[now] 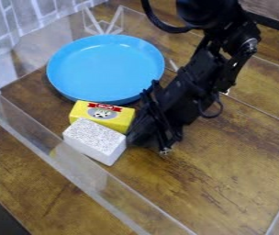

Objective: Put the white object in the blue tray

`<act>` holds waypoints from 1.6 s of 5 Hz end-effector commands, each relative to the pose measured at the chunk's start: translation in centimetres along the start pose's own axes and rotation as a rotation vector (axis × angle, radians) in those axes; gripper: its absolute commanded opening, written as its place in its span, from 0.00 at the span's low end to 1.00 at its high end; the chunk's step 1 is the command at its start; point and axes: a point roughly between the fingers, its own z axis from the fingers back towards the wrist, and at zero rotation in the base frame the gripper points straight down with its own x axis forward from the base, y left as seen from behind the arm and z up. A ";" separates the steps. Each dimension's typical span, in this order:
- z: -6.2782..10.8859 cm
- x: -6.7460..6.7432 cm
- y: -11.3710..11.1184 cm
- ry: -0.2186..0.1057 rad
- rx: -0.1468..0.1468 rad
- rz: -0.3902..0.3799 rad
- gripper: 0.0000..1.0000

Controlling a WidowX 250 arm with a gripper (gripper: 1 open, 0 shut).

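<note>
- The pincer (pixel 135 139), in the lower right direction from the blue tray (pixel 106 69), was shut; its dark tips were hard to make out against each other.
- Those tips were at the end of the white block (pixel 94 141) facing away from the clear panel, touching it or just beside it; whether they had hold of it could not be told.
- The white block lay outside the blue tray, below it in the view, with the yellow box (pixel 102 116) between the two.
- The yellow box was close against the block's upper side and near the tray's lower rim, so room there was tight.
- The tray's raised rim was the edge between the block and the tray's inside.
- The clear panel (pixel 38 138) ran slantwise down from the tray's left, and its edge passed close by the block, leaving little room on that side.
- The black arm (pixel 209 78) came in from above and to the right of the tray.
- More open room showed on the wooden table (pixel 204 188), below and to the right of the tray.
</note>
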 end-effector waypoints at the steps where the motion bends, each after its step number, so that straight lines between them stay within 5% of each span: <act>1: 1.9 -1.3 1.6 -0.082 0.056 0.008 0.00; 3: 1.8 -1.9 1.1 -0.080 0.071 0.005 0.00; 8: 2.5 -2.9 -0.4 -0.083 -0.020 0.151 0.00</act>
